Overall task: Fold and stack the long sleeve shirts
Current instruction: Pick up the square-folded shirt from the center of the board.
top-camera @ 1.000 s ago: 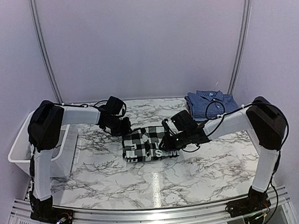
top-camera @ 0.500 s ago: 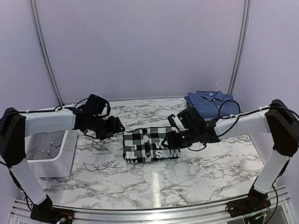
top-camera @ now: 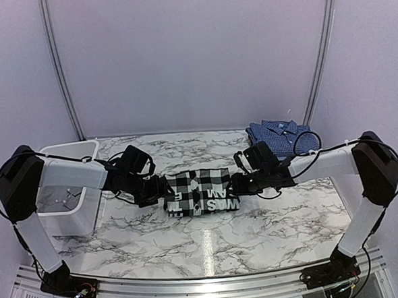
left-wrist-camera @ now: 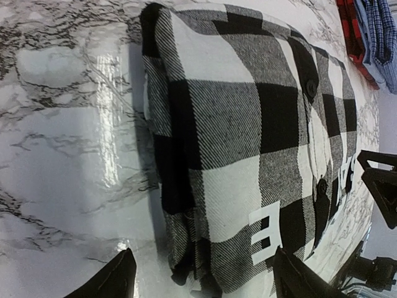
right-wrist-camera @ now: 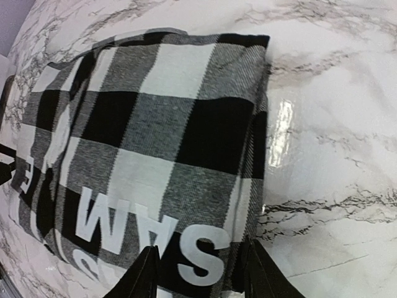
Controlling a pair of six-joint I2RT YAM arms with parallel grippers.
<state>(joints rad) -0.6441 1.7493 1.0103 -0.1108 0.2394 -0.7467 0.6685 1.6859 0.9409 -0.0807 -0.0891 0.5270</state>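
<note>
Buffalo-check shirt (top-camera: 200,191) lies folded mid-table, blue shirt (top-camera: 279,136) at the far right corner. The overhead view hides the jaws; the wrist cameras show left gripper (left-wrist-camera: 205,276) spread wide and right gripper (right-wrist-camera: 200,273) partly open, straddling opposite shirt edges.

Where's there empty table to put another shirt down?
Bare marble runs along the table's near edge, in front of the black-and-white shirt, and at the far middle, between the white bin and the blue shirt. The centre is crowded: the left gripper and right gripper flank the shirt.
</note>
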